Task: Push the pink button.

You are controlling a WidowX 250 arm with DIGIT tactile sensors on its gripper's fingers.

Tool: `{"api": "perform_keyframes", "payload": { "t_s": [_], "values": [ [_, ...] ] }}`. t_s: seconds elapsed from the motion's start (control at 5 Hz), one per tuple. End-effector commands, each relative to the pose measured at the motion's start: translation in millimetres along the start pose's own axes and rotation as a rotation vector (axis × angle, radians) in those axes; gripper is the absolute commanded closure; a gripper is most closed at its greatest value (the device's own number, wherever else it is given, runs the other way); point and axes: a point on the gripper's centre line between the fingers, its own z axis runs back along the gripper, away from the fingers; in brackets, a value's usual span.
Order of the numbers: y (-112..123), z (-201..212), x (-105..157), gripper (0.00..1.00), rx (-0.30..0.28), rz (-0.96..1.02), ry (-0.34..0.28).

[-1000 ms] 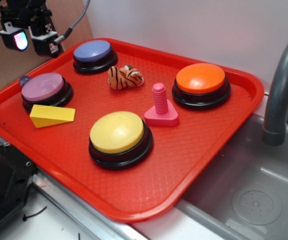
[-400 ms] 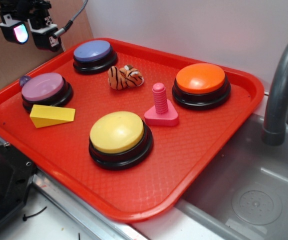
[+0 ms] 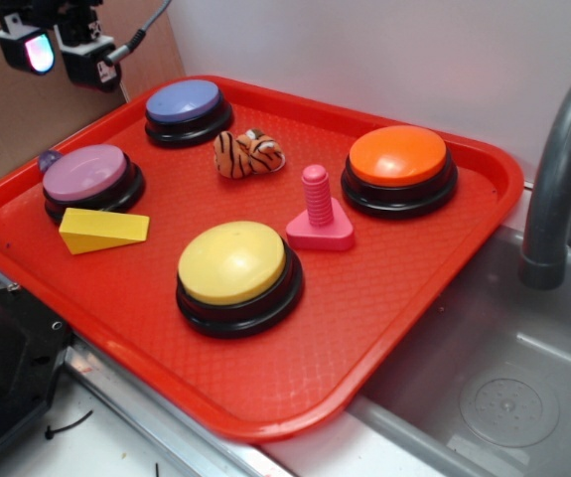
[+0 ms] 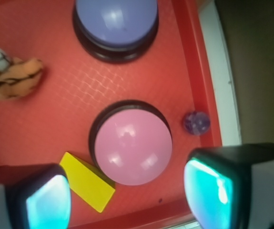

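The pink button, a pale pink dome on a black ring, sits at the left side of the red tray. In the wrist view the pink button lies low in the middle, just above the gap between my fingers. My gripper hangs high above the tray's back left corner, well clear of the button, open and holding nothing. Seen from the wrist, the gripper has its two glowing pads spread wide apart.
On the tray: a blue-purple button, orange button, yellow button, yellow wedge, hot-pink peg, toy tiger, small purple ball. A sink and faucet lie right.
My gripper has risen and drifted slightly left at the tray's back left corner. Nothing on the tray has moved.
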Motion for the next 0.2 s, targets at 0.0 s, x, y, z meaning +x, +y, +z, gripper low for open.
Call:
{"api": "perform_keyframes", "payload": {
  "t_s": [0.0],
  "values": [
    [3.5, 30.8, 6.3, 0.00, -0.028, 0.012, -0.100]
  ]
}}
